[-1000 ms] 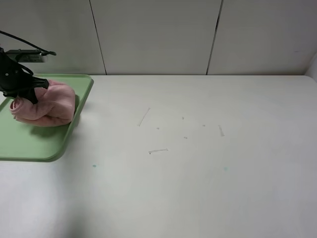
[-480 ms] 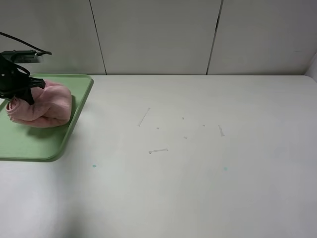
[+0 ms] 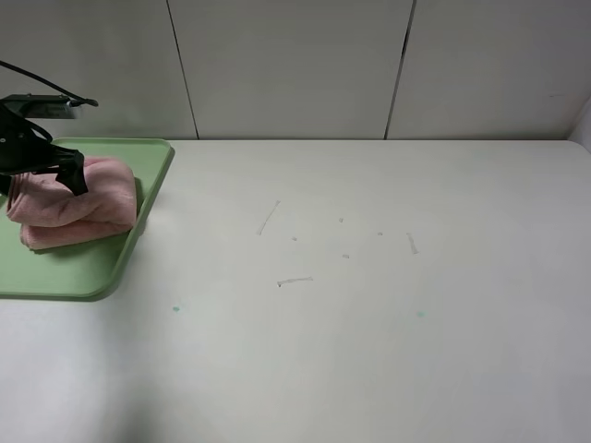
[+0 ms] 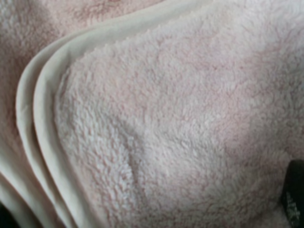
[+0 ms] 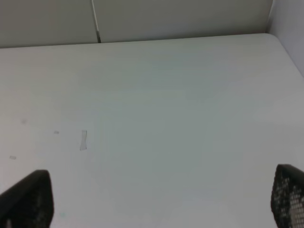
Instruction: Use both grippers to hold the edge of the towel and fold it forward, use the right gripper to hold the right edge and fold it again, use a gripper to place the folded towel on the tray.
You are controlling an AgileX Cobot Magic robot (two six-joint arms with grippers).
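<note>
We see the folded towel (image 3: pixel 72 201) lying on the tray (image 3: pixel 92 268), desk's ten o'clock. Left gripper (image 3: pixel 37 171) jaws wide over it; right gripper (image 5: pixel 161 202) jaws wide, empty.

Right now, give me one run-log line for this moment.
stage: placing | folded pink towel: on green tray | left gripper: open over towel | right gripper: open, empty

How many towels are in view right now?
1. The folded pink towel lies on the green tray at the table's far left, with the left gripper right over it. Nothing suggests another is hidden.
</note>
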